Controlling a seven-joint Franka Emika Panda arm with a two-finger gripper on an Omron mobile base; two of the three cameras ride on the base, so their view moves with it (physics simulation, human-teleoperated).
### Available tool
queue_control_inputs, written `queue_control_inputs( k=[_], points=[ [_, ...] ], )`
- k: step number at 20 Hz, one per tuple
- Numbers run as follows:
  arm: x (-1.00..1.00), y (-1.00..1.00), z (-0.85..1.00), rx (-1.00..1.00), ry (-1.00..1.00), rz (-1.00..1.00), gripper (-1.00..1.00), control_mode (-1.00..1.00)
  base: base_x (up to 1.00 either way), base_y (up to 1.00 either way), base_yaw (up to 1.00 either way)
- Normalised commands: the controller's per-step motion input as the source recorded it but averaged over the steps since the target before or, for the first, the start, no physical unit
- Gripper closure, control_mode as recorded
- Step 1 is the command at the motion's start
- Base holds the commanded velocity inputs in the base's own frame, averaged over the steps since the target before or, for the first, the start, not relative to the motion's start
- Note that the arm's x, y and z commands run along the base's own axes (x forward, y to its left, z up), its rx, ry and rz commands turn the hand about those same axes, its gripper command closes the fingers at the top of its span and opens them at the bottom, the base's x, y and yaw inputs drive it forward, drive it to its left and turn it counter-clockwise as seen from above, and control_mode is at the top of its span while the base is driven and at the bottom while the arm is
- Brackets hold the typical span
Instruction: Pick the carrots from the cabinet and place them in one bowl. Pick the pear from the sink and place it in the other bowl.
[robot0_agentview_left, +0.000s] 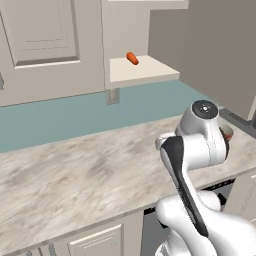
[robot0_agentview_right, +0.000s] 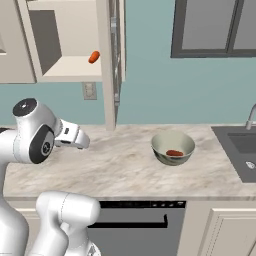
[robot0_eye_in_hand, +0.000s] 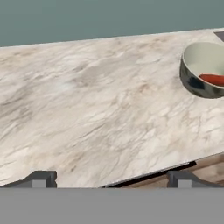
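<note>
One carrot (robot0_agentview_left: 132, 58) (robot0_agentview_right: 93, 57) lies on the pale shelf (robot0_agentview_left: 145, 71) of the open cabinet (robot0_agentview_right: 65, 70), above the counter. A second carrot (robot0_agentview_right: 174, 153) (robot0_eye_in_hand: 213, 79) rests inside the cream-interior bowl (robot0_agentview_right: 172, 141) (robot0_eye_in_hand: 199, 81), which stands on the marble counter (robot0_eye_in_hand: 100, 109). My gripper (robot0_eye_in_hand: 111, 180) hovers well above the counter, well left of the bowl. Its fingertips (robot0_eye_in_hand: 38, 179) stand wide apart with nothing between them, so it is open. The sink (robot0_agentview_right: 235, 145) shows at the far right. The pear and the other bowl are out of view.
The cabinet's open door (robot0_agentview_right: 116, 55) sticks out edge-on between the shelf and the bowl. A wall outlet (robot0_agentview_right: 90, 90) sits below the shelf. A dishwasher (robot0_agentview_right: 135, 220) is under the counter, and a chrome faucet (robot0_agentview_right: 251, 117) rises by the sink.
</note>
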Motion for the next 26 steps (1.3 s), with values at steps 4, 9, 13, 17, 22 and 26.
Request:
queue_control_inputs(
  k=[4, 9, 13, 17, 22, 26],
  points=[
    [0.00, -0.02, 0.43, 0.11, -0.02, -0.01, -1.00, -1.00, 0.00, 0.00, 0.00],
    [-0.13, 0.08, 0.53, 0.05, -0.13, -0.01, -1.00, -1.00, 0.00, 0.00, 0.00],
    [-0.14, 0.19, 0.49, 0.00, -0.22, 0.00, -1.00, -1.00, 0.00, 0.00, 0.00],
    [-0.05, 0.08, 0.55, 0.00, -0.21, 0.00, -1.00, -1.00, 0.00, 0.00, 0.00],
    [0.00, 0.04, 0.60, 0.00, -0.18, 0.01, -1.00, -1.00, 0.00, 0.00, 0.00],
    [0.09, 0.01, 0.49, -0.02, -0.13, 0.12, -1.00, -1.00, 0.00, 0.00, 0.00]
  ],
)
